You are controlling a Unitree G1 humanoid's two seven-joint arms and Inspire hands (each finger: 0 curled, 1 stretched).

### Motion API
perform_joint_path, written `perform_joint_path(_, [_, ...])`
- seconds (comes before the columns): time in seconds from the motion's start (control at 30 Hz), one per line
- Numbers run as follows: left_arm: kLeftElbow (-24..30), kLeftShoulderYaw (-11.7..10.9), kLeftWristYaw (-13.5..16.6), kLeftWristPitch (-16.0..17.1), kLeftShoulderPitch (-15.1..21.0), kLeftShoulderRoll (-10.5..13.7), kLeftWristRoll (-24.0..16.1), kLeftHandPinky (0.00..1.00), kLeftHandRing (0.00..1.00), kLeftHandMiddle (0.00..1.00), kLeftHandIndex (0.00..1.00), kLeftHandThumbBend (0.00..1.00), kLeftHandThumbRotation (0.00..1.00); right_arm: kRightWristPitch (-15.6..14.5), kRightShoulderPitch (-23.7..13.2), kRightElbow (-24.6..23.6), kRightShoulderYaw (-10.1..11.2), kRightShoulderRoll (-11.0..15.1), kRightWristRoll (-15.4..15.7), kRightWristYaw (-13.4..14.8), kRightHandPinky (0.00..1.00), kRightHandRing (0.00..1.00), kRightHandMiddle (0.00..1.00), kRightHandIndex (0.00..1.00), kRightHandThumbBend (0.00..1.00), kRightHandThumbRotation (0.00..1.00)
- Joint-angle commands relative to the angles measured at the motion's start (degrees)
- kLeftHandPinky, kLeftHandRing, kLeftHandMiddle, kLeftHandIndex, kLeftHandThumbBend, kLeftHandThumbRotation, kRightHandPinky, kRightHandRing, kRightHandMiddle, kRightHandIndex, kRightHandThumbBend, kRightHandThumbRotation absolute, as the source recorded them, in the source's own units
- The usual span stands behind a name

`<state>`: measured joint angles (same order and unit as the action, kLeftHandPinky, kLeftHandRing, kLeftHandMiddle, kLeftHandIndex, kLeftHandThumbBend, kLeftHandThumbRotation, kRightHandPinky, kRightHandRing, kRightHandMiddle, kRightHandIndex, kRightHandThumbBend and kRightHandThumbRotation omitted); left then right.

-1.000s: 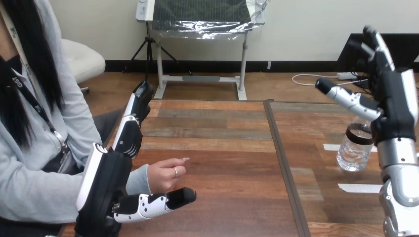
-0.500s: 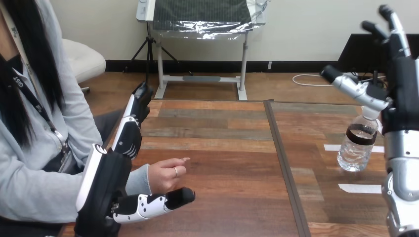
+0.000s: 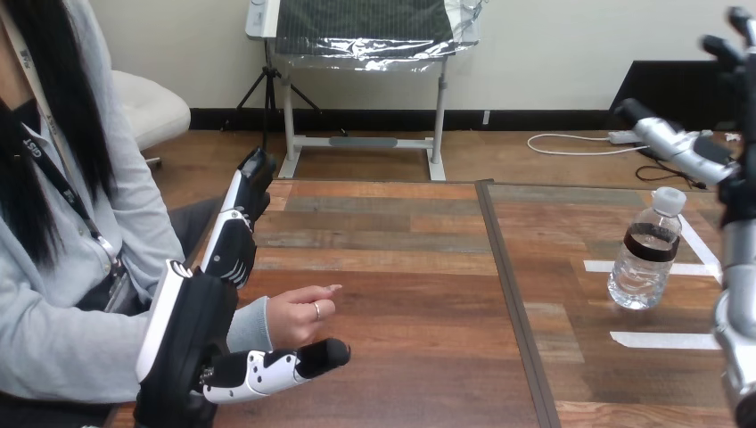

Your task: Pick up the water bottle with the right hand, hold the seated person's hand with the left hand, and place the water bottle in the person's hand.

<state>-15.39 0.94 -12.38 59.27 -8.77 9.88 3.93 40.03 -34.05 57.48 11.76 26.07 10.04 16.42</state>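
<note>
A clear water bottle (image 3: pixel 644 254) with a white cap and a dark label band stands upright on the right half of the table. My right hand (image 3: pixel 682 147) is raised at the view's right edge, above and to the right of the bottle and apart from it. It is open, thumb pointing left and fingers straight up. At the left, my left hand (image 3: pixel 187 330) is open at the person's wrist. The person's hand (image 3: pixel 299 316) lies on the table between my straight fingers (image 3: pixel 234 236) and my thumb (image 3: pixel 276 367), which is just in front of it.
White tape strips (image 3: pixel 651 340) mark the table near the bottle. A dark seam (image 3: pixel 508 294) runs front to back between the two table halves. The person sits at the left side, forearm resting at the table's left edge.
My right hand has moved up and to the right, away from the bottle, so the bottle's cap now shows. The bottle, my left hand and the person's hand have stayed put.
</note>
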Motion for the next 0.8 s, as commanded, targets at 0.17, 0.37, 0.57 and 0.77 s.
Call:
perform_joint_path(0.17, [0.6, -0.1, -0.4, 0.4, 2.7, 0.1, 0.9, 1.00, 1.00, 1.00, 1.00, 1.00, 0.50, -3.9, -9.1, 9.2, -0.4, 3.3, -0.1, 1.1, 0.92, 0.92, 0.87, 0.95, 1.00, 0.30])
perform_joint_path(0.37, [0.9, -0.2, -0.2, 0.4, 2.4, -0.1, 0.7, 1.00, 1.00, 1.00, 1.00, 1.00, 0.50, -6.8, -10.6, 12.2, -0.4, 3.9, -0.5, 1.0, 0.95, 0.92, 0.88, 0.95, 1.00, 0.29])
perform_joint_path(0.57, [1.1, -0.2, -0.2, 0.4, 2.0, -0.2, 1.0, 1.00, 1.00, 1.00, 1.00, 1.00, 0.50, -8.8, -11.4, 14.2, -1.1, 4.6, 0.3, 2.0, 0.91, 0.90, 0.87, 0.95, 1.00, 0.29])
perform_joint_path(0.77, [1.7, -0.5, 0.2, 0.5, 1.5, -0.4, 0.2, 1.00, 1.00, 1.00, 0.99, 1.00, 0.50, -10.4, -11.8, 15.6, -0.7, 5.0, -0.3, 1.4, 0.89, 0.88, 0.88, 0.96, 1.00, 0.28])
